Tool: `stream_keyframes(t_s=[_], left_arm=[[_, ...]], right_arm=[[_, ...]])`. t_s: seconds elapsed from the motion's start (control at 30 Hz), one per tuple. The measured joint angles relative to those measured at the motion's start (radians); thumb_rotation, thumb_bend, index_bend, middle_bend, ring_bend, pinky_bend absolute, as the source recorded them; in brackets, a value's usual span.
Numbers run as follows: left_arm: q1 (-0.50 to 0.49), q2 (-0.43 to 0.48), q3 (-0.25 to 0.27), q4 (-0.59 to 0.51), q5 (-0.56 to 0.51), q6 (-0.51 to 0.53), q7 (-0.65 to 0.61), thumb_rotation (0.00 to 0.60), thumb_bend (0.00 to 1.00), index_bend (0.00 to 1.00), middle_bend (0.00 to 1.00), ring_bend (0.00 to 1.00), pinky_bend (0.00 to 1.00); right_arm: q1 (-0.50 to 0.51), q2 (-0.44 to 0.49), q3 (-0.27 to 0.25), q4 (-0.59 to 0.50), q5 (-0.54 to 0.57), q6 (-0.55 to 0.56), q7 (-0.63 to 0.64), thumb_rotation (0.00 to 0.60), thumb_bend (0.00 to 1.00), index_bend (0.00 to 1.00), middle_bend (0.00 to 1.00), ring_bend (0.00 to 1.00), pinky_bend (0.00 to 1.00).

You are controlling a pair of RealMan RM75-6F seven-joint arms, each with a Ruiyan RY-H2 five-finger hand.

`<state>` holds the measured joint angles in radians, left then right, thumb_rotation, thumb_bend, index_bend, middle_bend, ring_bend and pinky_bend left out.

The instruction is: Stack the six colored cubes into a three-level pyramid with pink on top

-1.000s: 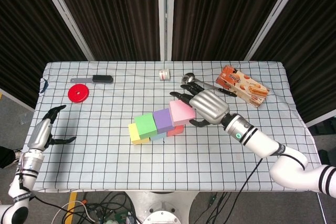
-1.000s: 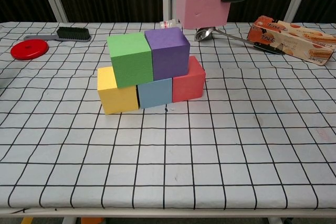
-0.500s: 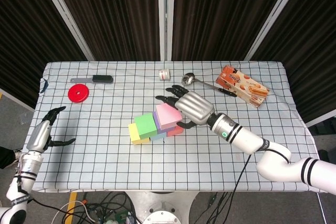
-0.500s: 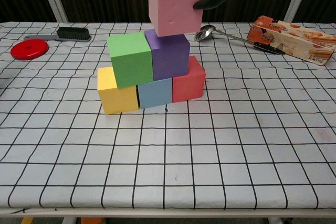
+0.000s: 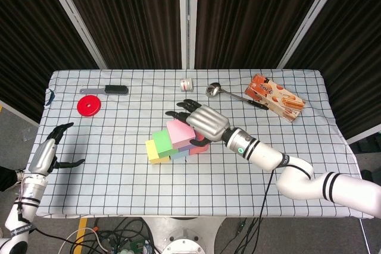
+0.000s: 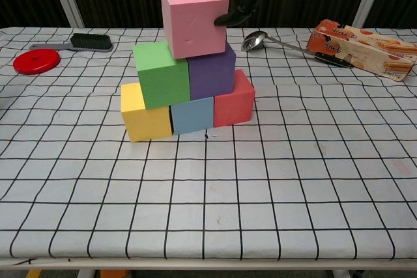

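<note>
I count six cubes: yellow cube [image 6: 144, 115], blue cube [image 6: 192, 114] and red cube [image 6: 233, 99] in the bottom row, green cube [image 6: 160, 73] and purple cube [image 6: 210, 73] on them, and one pink cube [image 6: 193, 19] on top. My right hand [image 5: 205, 122] grips the pink cube, fingers wrapped around its far side, thumb tip [image 6: 223, 20] on its near face. It sits over the seam between green and purple; a second ago it hung higher and further right. My left hand [image 5: 47, 154] hovers at the table's [image 6: 313, 180] left edge, fingers spread, holding nothing.
</note>
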<state>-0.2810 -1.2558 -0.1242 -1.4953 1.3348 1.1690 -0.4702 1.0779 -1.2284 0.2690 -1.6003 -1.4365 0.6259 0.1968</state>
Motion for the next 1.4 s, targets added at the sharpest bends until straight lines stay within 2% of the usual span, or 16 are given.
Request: stream_keyframes(t_s=[1.4], left_arm=[[0.007,0.009,0.012,0.023,0.007,-0.011,-0.043,0.600,0.02,0.10,0.08,0.00,0.09]], right_arm=[[0.078,-0.045,-0.023,0.029,0.096,-0.032,-0.069,0.600,0.34,0.00,0.38,0.00,0.00]])
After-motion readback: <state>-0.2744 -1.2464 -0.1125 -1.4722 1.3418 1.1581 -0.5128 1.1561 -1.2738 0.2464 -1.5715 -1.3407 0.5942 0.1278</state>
